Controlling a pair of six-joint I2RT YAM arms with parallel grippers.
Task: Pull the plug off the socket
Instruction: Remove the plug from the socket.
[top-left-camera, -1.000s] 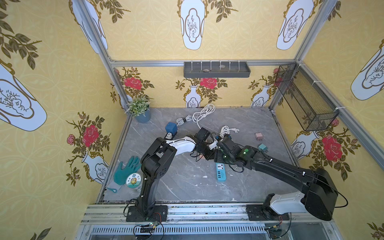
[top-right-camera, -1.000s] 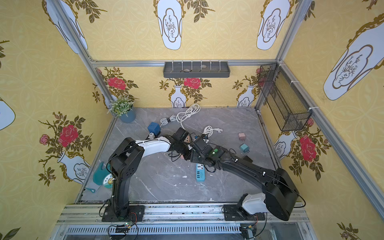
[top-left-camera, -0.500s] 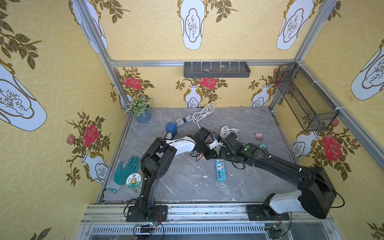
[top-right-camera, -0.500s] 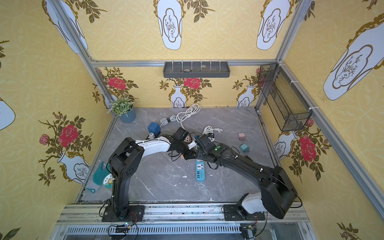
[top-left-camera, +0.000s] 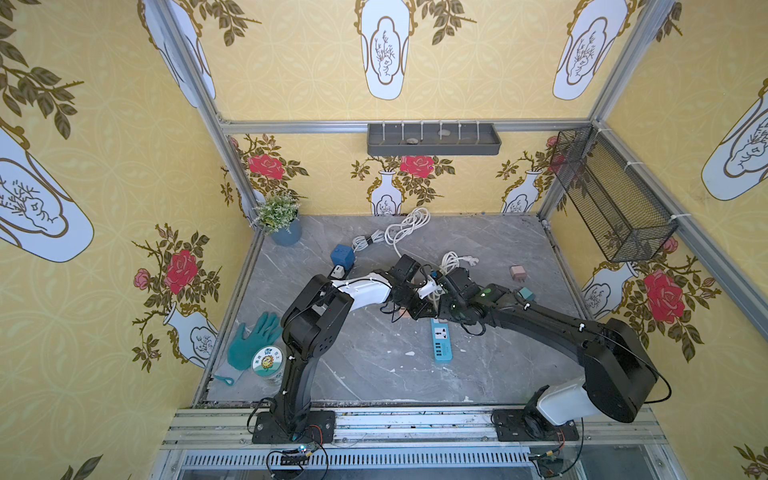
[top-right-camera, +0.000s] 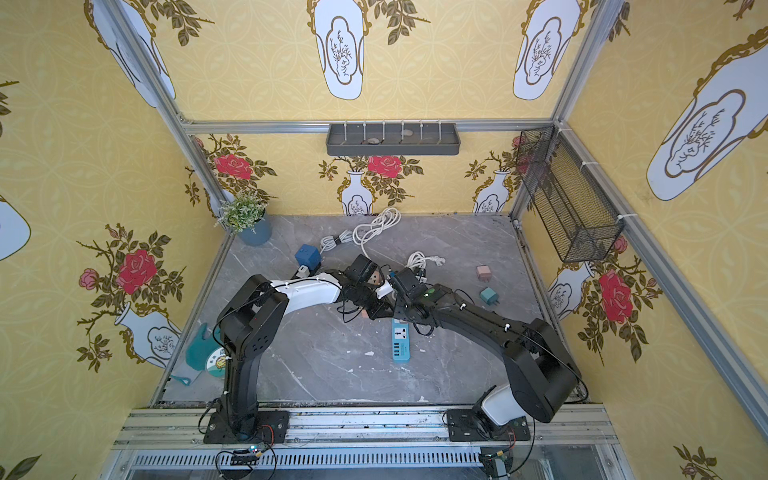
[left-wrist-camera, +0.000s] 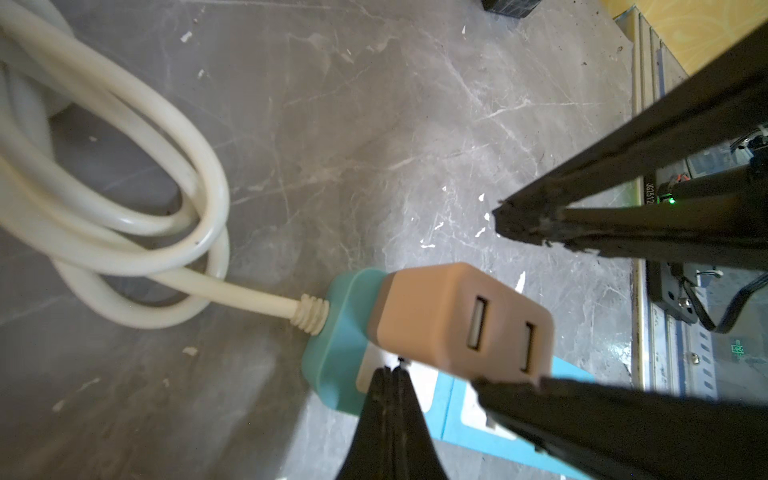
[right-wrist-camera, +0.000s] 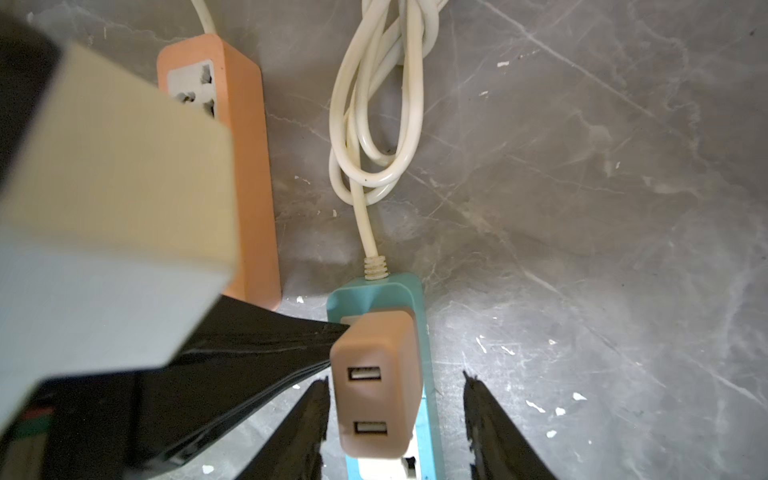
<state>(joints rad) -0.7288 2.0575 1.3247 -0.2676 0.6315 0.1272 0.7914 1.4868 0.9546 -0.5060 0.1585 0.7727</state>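
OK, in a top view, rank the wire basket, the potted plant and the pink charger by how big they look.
1. wire basket
2. potted plant
3. pink charger

The basket hangs nearer the camera, which inflates it.

Power strip (top-left-camera: 441, 340) lay mid-table (top-left-camera: 374, 374), running near to far. The plug (right-wrist-camera: 376, 382) sat in its far end. The strip's cable (right-wrist-camera: 365, 224) left that end for a coil (top-left-camera: 451, 262) farther back. A second strip (right-wrist-camera: 245, 166) lay just left, parallel. The right gripper (right-wrist-camera: 395, 378) straddled the plug, one finger on each side. The left gripper (right-wrist-camera: 336, 332) met the plug's left side. Far left corner: potted plant (top-left-camera: 282, 220), with a cube socket (top-left-camera: 343, 255) nearer and to its right. Near left edge: glove (top-left-camera: 253, 336), with a round tin (top-left-camera: 267, 361) overlapping it. Right side: two adapters (top-left-camera: 517, 273), well apart from the strip. Shelf (top-left-camera: 432, 143) hung on the far wall, wire basket (top-left-camera: 611, 195) on the right wall.
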